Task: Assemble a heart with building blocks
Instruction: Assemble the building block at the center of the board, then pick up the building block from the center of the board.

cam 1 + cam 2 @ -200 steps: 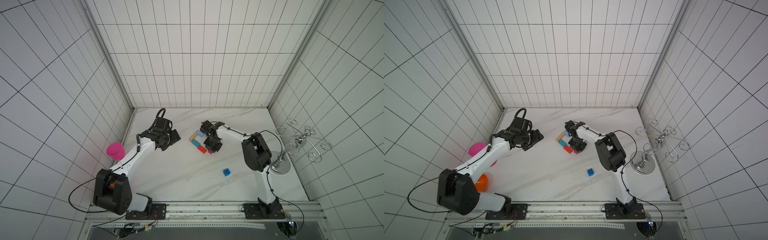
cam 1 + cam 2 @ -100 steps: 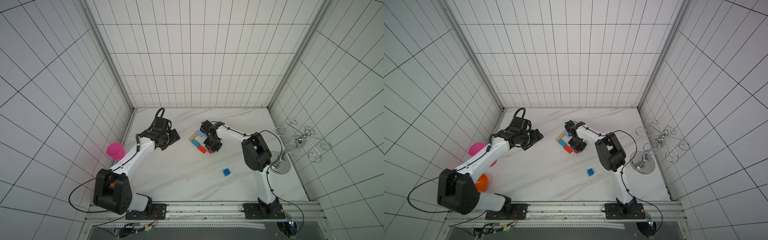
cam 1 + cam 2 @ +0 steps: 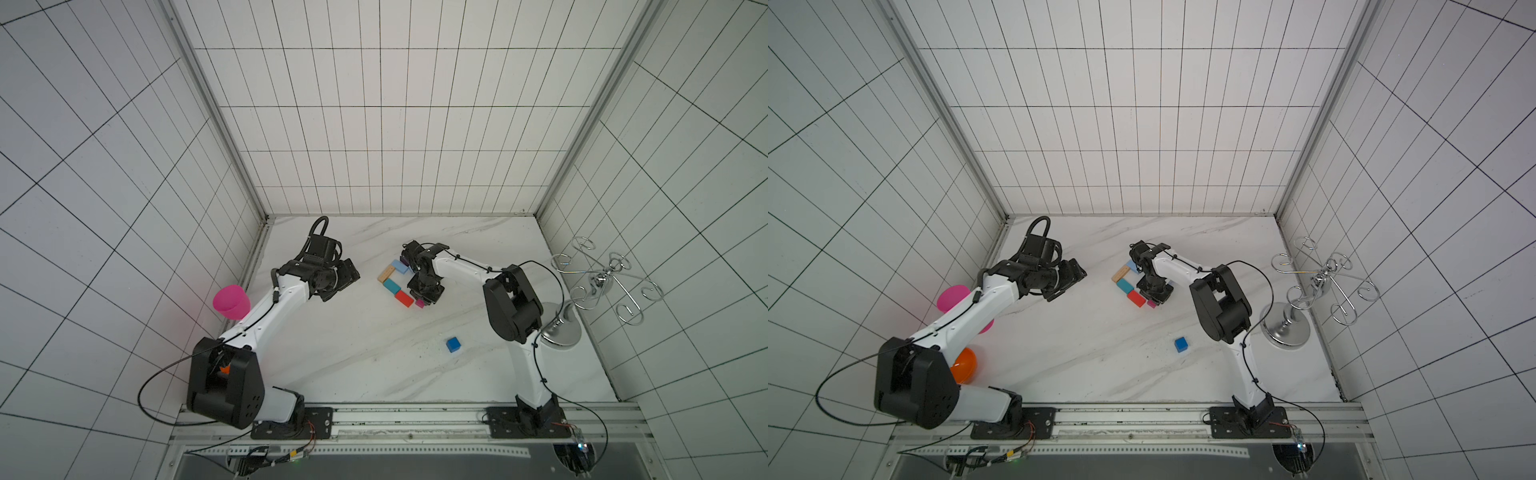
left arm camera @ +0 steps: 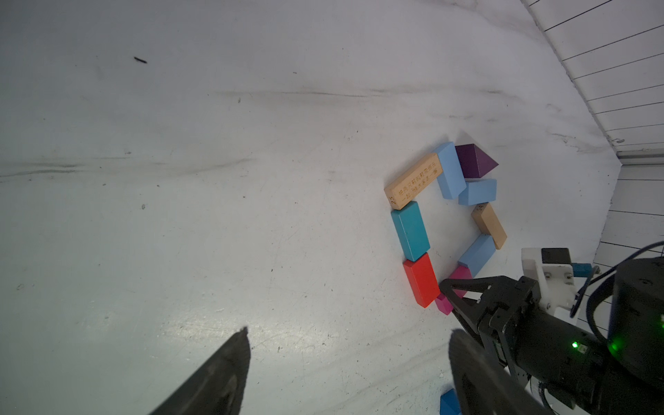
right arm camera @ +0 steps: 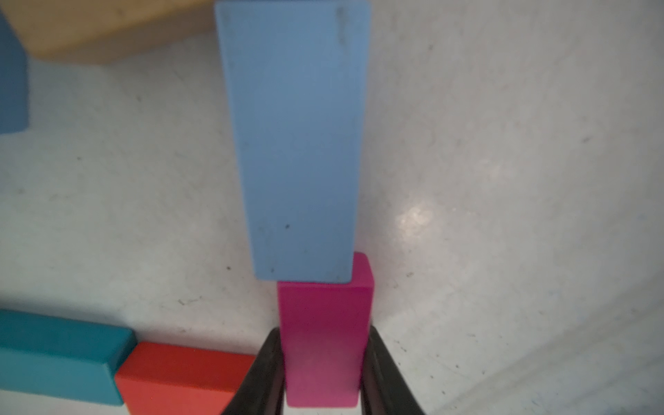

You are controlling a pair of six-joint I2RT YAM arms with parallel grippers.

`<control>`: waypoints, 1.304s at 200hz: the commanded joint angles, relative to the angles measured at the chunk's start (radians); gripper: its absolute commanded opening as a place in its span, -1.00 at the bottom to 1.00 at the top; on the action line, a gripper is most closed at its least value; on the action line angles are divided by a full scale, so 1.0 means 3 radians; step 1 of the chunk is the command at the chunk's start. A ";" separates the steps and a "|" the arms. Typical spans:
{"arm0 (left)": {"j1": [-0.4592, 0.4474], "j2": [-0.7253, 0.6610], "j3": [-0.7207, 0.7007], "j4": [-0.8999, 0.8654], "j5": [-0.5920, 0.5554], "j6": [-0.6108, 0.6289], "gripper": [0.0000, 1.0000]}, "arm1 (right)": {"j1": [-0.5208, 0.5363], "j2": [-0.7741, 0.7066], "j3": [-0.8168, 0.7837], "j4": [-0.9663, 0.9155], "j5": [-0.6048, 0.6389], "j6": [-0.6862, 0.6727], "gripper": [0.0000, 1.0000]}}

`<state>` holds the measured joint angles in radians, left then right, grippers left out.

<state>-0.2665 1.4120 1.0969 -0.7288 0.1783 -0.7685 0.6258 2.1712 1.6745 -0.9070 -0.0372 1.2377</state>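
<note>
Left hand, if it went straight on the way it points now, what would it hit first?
Most likely the bare table. In the left wrist view the open left hand aims at empty marble, the red block lying off to one side; depth is hard to judge.

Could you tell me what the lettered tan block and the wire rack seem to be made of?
The tan block looks like bare wood: pale and matte, with characters engraved or burnt into its face. The wire rack looks like chromed metal: thin curled rods and a round base, both mirror-bright.
</note>
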 commanded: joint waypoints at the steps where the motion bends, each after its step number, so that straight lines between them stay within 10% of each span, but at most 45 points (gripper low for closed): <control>1: 0.0026 -0.0050 -0.0046 0.0057 -0.0001 0.0044 0.71 | -0.0024 0.0062 -0.0093 0.0135 0.0037 0.0011 -0.21; 169: 0.0024 -0.0534 -0.0266 0.0017 -0.0026 -0.0049 0.71 | -0.0017 -0.0733 -0.0300 0.0225 0.0136 -0.0135 0.18; 261: 0.0024 -0.0917 -0.0493 -0.0066 -0.0125 -0.0107 0.71 | 0.0049 -0.2614 -0.1901 -0.0396 -0.0128 -0.2172 0.19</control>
<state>-0.2653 1.1549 0.9779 -0.7498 0.1558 -0.7891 0.6296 1.4239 1.2793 -0.9108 -0.0208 0.7441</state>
